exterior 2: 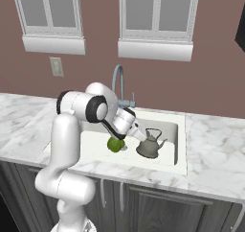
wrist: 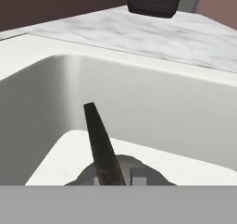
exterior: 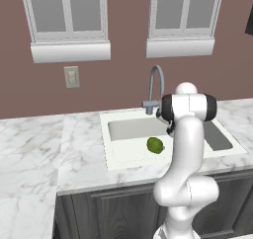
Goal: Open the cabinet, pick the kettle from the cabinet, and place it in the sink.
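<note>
Marble counter frames white sink (exterior 2: 181, 145) holding domed metal kettle (exterior 2: 148, 147).

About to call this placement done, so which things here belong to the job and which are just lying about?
Job:
- kettle, sitting in the basin
- sink
- hand, shut on the kettle's handle

Lying about:
- green fruit in the basin
- tap
- dark appliance above the counter
- wall socket

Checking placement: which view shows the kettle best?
The right base view: the whole kettle sits upright in the sink. The hand view catches just its handle and top close up; in the left base view the arm hides it.
</note>
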Robot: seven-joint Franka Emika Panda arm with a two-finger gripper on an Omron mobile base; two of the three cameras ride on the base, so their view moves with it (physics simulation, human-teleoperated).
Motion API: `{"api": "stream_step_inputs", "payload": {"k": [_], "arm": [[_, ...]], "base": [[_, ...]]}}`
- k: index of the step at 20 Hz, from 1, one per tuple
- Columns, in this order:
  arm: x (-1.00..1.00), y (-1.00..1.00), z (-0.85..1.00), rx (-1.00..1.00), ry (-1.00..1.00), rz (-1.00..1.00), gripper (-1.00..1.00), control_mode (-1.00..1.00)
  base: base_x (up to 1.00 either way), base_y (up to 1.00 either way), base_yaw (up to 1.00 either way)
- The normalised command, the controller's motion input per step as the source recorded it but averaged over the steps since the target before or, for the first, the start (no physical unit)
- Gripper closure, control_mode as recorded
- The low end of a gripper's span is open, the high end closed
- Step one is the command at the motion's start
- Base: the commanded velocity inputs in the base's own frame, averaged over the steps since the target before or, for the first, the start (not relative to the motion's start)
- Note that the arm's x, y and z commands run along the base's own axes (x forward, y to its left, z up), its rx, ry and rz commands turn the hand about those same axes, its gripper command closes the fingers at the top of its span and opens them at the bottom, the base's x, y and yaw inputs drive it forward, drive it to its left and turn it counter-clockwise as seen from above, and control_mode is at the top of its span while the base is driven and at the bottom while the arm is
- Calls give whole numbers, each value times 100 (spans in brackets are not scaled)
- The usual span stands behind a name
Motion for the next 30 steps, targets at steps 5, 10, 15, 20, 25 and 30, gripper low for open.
{"api": "stream_step_inputs", "payload": {"k": [5, 10, 15, 20, 25, 30], "arm": [[13, -5, -19, 0, 0, -1, 100, -100], [-10, -2, -27, 0, -1, 0, 100, -100], [-12, -2, -27, 0, -2, -2, 100, -100], [-11, -1, -27, 0, 0, -2, -100, -100], [-16, 0, -20, 0, 0, -2, -100, -100], [-19, 1, -17, 0, 0, -5, -100, -100]], "base": [[0, 0, 0], [0, 0, 0], [0, 0, 0], [0, 0, 0], [0, 0, 0], [0, 0, 0]]}}
